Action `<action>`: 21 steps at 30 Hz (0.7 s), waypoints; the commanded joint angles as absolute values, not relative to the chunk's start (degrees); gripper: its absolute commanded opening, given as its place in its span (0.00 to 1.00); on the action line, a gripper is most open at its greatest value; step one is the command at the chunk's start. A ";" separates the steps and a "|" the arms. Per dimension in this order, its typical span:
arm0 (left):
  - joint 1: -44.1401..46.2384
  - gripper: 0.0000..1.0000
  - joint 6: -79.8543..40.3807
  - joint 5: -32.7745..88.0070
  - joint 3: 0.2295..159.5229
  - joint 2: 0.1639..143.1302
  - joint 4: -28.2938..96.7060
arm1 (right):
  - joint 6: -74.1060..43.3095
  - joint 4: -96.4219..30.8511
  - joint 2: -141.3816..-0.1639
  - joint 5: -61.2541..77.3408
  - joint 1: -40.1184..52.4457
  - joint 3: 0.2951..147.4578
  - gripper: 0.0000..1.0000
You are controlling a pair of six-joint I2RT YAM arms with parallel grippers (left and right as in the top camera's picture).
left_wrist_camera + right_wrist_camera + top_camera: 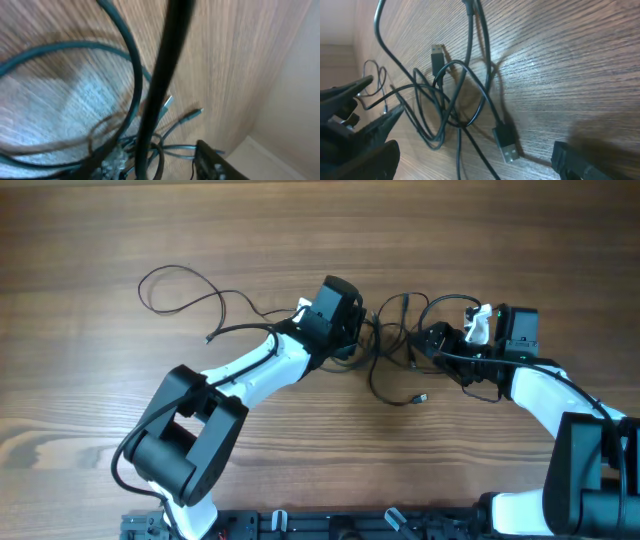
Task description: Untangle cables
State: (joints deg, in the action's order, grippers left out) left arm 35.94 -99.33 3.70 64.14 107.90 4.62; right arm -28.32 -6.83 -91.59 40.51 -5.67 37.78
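Observation:
The cables (392,330) are thin black cords knotted into a tangle at the table's middle, between my two grippers. One cord runs left into a wide loop (180,285), and a plug end (422,397) lies toward the front. My left gripper (352,330) is at the tangle's left side. In the left wrist view its jaws (160,165) stand partly apart, with blurred cords (150,115) passing between them. My right gripper (432,340) is at the tangle's right side, wide open (470,165). A USB plug (506,142) lies on the wood between its fingers.
Another USB plug (436,52) lies farther out in the tangle. The wooden table (300,220) stretches all round. A pale floor edge (300,110) shows beyond the table in the left wrist view. Both arms' own thick cables run along their white links (540,390).

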 commanded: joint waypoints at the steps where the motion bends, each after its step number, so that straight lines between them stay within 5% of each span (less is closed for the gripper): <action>1: 35.99 0.42 -99.48 -2.00 64.40 108.68 3.86 | -28.47 -7.25 -90.52 42.48 -5.63 37.50 1.00; 5: 35.99 0.27 -99.50 -7.51 64.40 108.68 2.72 | -28.45 -7.35 -90.52 42.46 -5.63 37.50 1.00; 8: 35.44 0.04 -99.44 -8.64 64.40 108.68 2.74 | -25.15 -6.87 -90.52 46.39 -5.63 37.50 0.99; 11: 34.83 0.04 -95.64 -7.44 64.40 108.64 0.86 | -20.56 -2.52 -90.52 57.25 -5.63 37.50 1.00; 14: 33.19 0.04 -83.83 -1.93 64.40 107.18 -2.61 | -30.09 7.97 -90.52 59.77 -5.56 37.50 1.00; 21: 32.99 0.04 -79.66 5.43 64.40 106.39 -2.87 | -57.36 19.68 -90.83 27.68 8.10 37.50 0.99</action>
